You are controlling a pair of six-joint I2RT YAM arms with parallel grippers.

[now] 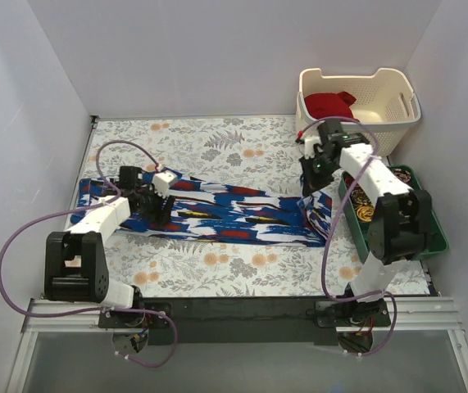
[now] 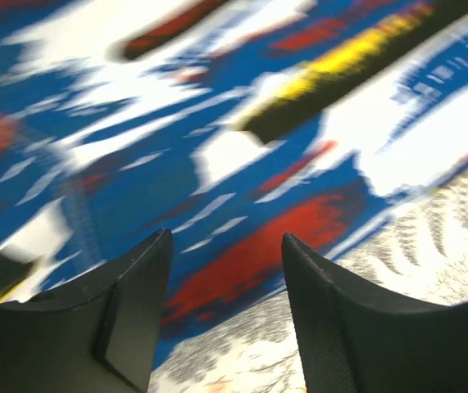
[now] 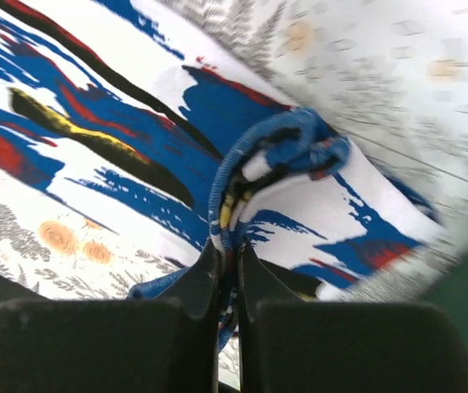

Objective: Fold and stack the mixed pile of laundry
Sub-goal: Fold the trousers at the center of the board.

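One blue garment [image 3: 274,155] edge sits pinched between right jaws.

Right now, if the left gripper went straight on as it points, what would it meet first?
The left gripper, jaws apart, points down at the blue printed garment; it would likely meet that cloth first, though blur hides how close it is.

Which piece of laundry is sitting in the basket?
The plain deep red garment, bunched in the cream basket; the blue printed garment lies stretched across the table.

Bright, even, diffuse light with faint shadows; both wrist views motion-blurred, printed garment [image 2: 217,164] smeared.
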